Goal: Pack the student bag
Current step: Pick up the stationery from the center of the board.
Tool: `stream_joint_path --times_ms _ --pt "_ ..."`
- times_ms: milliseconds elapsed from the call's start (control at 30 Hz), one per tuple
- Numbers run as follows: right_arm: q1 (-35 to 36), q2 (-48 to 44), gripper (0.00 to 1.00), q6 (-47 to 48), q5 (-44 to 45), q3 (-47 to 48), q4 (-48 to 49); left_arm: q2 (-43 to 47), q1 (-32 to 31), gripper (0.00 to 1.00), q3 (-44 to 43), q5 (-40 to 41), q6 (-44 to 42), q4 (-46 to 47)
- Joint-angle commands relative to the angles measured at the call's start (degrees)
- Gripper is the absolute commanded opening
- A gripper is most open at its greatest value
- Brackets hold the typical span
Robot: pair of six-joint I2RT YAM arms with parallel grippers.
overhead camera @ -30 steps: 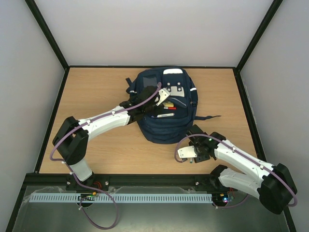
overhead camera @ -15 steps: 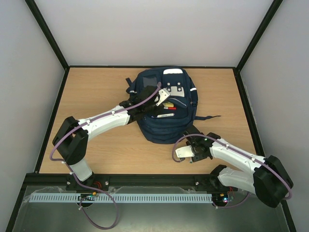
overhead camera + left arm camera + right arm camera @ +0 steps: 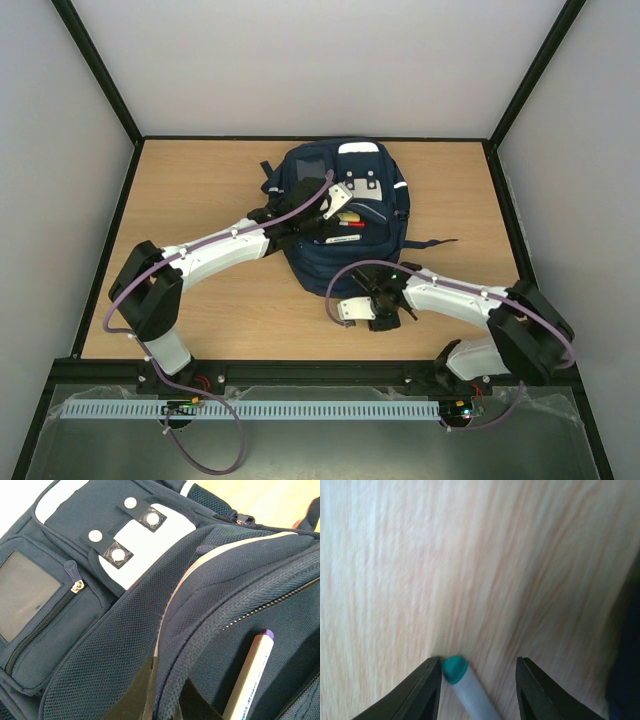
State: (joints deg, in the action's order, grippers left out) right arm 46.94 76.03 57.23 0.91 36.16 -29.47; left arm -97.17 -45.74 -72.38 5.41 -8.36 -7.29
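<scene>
My right gripper (image 3: 477, 669) stands half open astride a teal-capped pen (image 3: 466, 686), which points up between the jaws, seemingly flat on the worktop (image 3: 445, 555). The bag (image 3: 340, 268) lies just above in the top view, my left gripper (image 3: 167, 696) pinching its pocket rim

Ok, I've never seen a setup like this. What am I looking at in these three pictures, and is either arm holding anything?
Two robot arms are bolted at the near edge of a wooden table. The wide picture looks down from above and behind them; the other two come from a camera on each wrist. A navy student bag lies on the table, its front pocket open with pens inside. The left hand is shut on the pocket's edge. The right hand is down at the table, fingers apart either side of a teal-capped marker, not clamped yet.
</scene>
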Motion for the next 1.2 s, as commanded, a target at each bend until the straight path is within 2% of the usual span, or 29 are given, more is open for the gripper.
stream_joint_path --times_ms 0,200,433,567,767,967,1167 --pt "0.5 3.8 0.41 -8.7 -1.9 4.4 -1.1 1.1 -0.2 0.04 -3.0 -0.4 1.3 1.3" --pt "-0.1 0.7 0.41 -9.1 -1.3 5.1 -5.6 1.1 -0.3 0.04 -3.0 -0.6 1.2 1.2" --pt "-6.5 -3.8 0.47 -2.9 -0.7 4.7 -12.3 1.2 -0.3 0.04 -3.1 -1.0 1.3 1.1" --pt "-9.2 -4.5 0.48 -0.7 0.8 4.0 -12.4 1.3 -0.3 0.05 -3.2 -1.1 1.3 1.0" --pt "-9.2 -2.0 0.48 -1.8 1.6 4.4 -10.6 1.1 -0.2 0.05 -3.2 -1.3 1.3 1.0" --pt "-9.2 2.6 0.45 -3.0 3.4 3.9 -8.2 1.2 -0.3 0.05 -3.2 -1.3 1.2 1.0" --pt "-9.2 4.5 0.34 -4.3 4.5 3.7 -7.9 1.1 -0.3 0.05 -3.2 -1.4 1.2 0.9"
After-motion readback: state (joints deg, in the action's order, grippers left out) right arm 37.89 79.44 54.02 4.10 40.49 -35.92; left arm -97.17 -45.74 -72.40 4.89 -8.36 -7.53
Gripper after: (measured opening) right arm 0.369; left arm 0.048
